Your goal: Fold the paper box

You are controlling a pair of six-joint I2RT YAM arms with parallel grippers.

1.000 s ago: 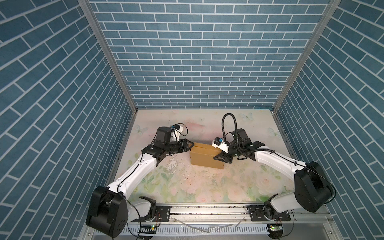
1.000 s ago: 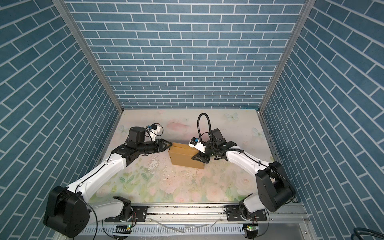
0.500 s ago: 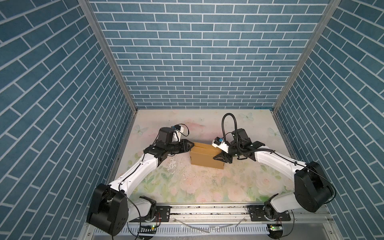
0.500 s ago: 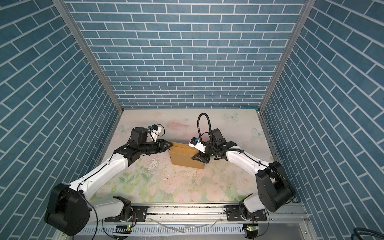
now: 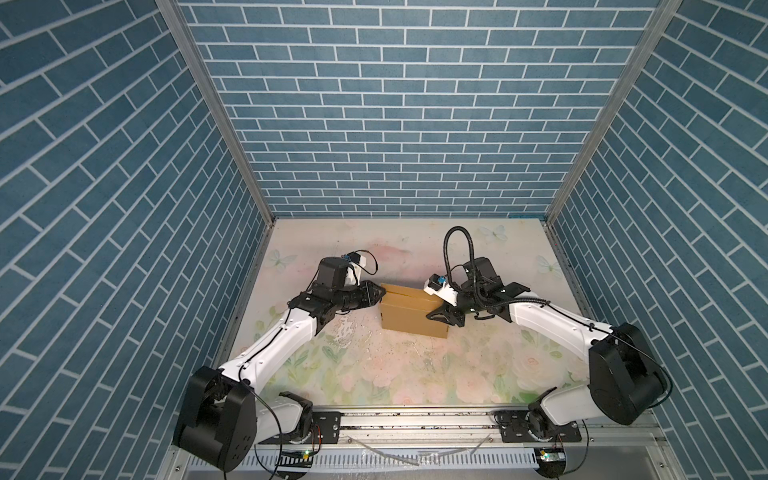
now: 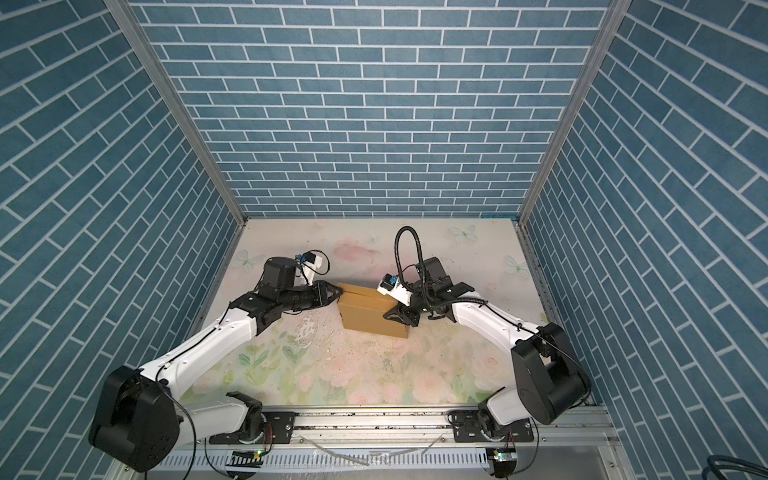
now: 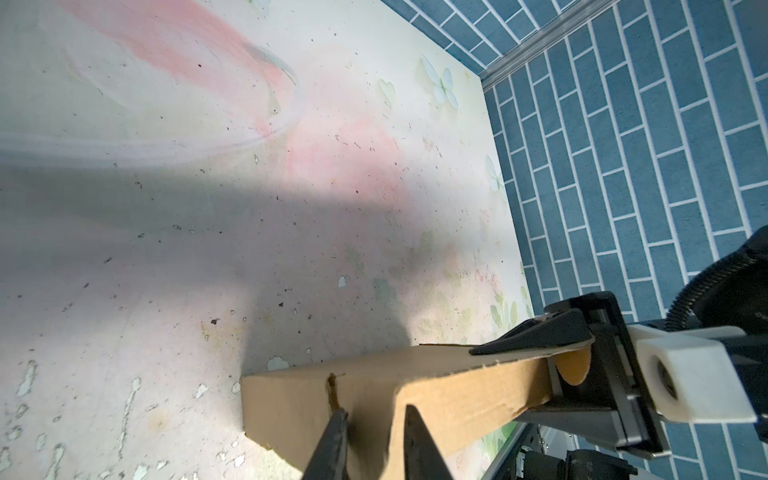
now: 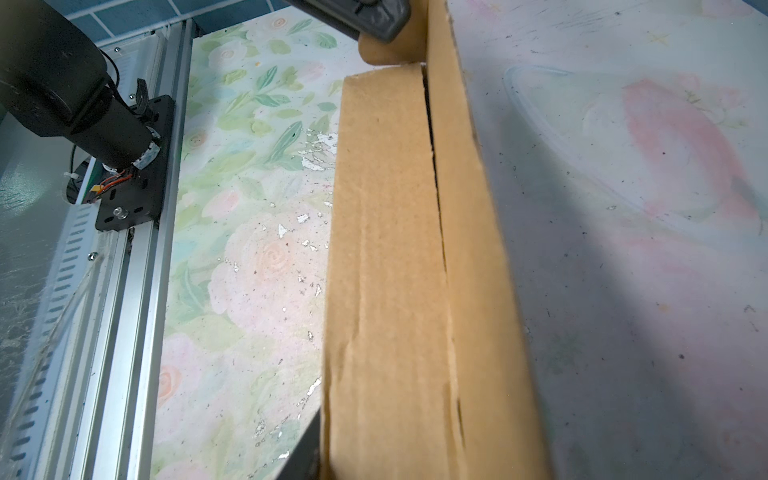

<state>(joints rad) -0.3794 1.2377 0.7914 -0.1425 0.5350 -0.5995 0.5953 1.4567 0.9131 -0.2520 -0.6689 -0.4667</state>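
**Left jaws narrow on the box's end**

The left gripper (image 5: pixel 380 292) has moved up to the left end of the paper box (image 5: pixel 413 318), and its jaws have narrowed around a cardboard edge there. I cannot tell whether they pinch it yet. At the box's right end the right gripper (image 5: pixel 434 307) stays pinching the cardboard. The box sits on the counter (image 5: pixel 374 374), nearly closed, so this is probably a last flap being tucked

White links (image 5: pixel 274 345) join black motor housings (image 5: pixel 619 374); a ribbed black cable (image 5: pixel 446 249) loops.
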